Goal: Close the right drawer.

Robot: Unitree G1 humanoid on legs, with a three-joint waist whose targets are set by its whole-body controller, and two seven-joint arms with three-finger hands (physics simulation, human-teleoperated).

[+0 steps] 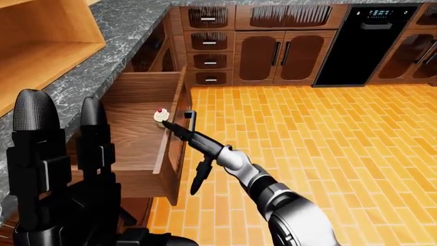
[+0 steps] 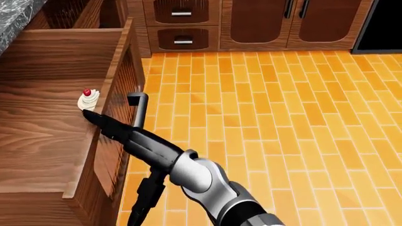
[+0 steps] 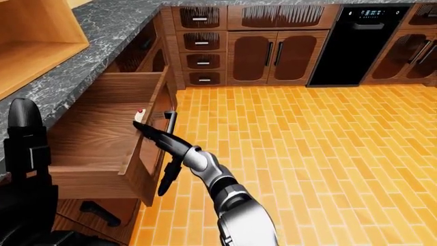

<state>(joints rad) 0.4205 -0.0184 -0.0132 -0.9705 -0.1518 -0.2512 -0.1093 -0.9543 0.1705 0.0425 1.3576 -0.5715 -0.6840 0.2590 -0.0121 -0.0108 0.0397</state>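
A: R hand [image 2: 110, 125] state?
B: Fingers seen spread: one long finger [image 2: 103, 123] laid over the top edge of the drawer [image 2: 50, 117] front, beside the handle [image 2: 138, 109]; another hangs below the forearm, pointing at the floor [image 2: 283, 117]. Nothing gripped.
A: Drawer position?
B: Pulled well out from under the counter [image 1: 102, 66], just left of the R hand. Front panel touched by the fingertip.
A: Contents?
B: One cupcake [image 2: 88, 100], at the fingertip, against the inner face of the front.
A: L hand [image 1: 61, 174]?
B: Raised close to the left-eye cam, fingers upright and apart, well away from the drawer.
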